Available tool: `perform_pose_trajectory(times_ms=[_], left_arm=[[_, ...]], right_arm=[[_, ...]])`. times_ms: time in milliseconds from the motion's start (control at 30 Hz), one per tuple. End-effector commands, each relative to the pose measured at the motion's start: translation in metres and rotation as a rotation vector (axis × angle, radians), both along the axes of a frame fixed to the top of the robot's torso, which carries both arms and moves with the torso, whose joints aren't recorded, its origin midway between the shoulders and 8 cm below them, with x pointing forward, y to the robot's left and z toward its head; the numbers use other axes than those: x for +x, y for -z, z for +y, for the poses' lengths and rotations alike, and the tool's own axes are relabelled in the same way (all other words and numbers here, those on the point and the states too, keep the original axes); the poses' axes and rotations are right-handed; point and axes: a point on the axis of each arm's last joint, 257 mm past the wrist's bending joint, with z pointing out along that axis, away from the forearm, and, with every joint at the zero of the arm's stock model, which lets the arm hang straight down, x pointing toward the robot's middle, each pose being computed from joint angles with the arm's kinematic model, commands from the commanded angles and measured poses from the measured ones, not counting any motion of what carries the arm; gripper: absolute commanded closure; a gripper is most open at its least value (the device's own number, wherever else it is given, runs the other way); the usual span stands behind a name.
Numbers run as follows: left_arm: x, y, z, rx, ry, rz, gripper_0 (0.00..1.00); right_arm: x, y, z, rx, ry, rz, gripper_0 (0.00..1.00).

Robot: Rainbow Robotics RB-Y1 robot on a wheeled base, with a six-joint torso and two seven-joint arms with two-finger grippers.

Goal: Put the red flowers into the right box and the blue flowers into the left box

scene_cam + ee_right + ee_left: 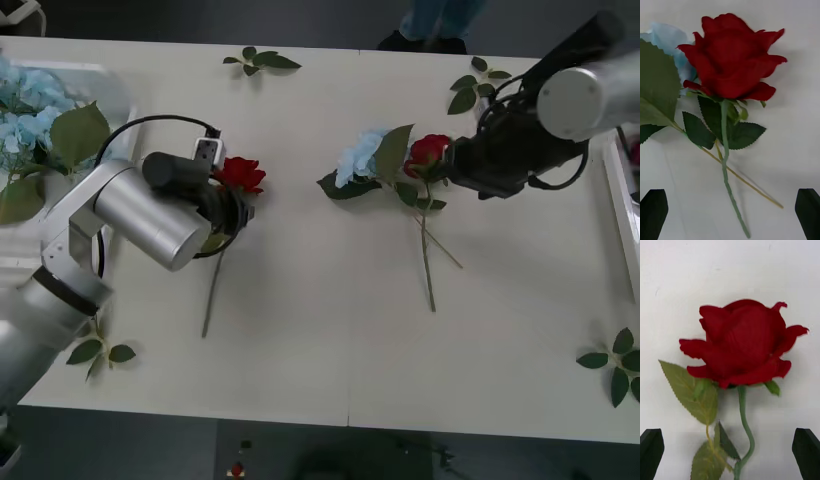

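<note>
A white bench (330, 350) was seen spanning nearly the whole front view, its top divided by thin seams into panels. Soft shadows were cast on its matte surface under even overhead light. Beyond the far edge a dark grey floor (200, 20) was visible. Below the near edge, a dim, shadowed floor area was shown, its details too dark to be made out.

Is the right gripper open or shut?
Open. The right gripper has both fingers at the corners, apart, over the rose lying between them, untouched.
</note>
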Motion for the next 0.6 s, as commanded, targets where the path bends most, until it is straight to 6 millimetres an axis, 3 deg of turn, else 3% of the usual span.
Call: perform_pose_trajectory(times_ms=[33,300,500,533,567,600], left_arm=[[0.016,-0.014,-0.022,0.035,0.039,-0.035,0.0],[0.016,0.006,-0.023,0.071,0.031,-0.006,0.0],[0.009,0.036,-0.016,0.097,0.012,0.051,0.0],[0.009,0.037,-0.016,0.096,0.012,0.052,0.0],[0.009,0.037,-0.017,0.096,0.013,0.053,0.0],[0.008,0.038,-0.017,0.094,0.013,0.056,0.24]], right_arm=[[0.019,-0.01,0.022,0.0,0.066,-0.044,0.0],[0.036,0.017,0.04,-0.102,0.124,-0.087,0.0],[0.045,0.04,0.041,-0.125,0.174,-0.083,0.02],[0.045,0.042,0.042,-0.125,0.179,-0.081,0.07],[0.046,0.044,0.04,-0.127,0.186,-0.077,0.22],[0.046,0.046,0.039,-0.127,0.193,-0.075,0.51]])
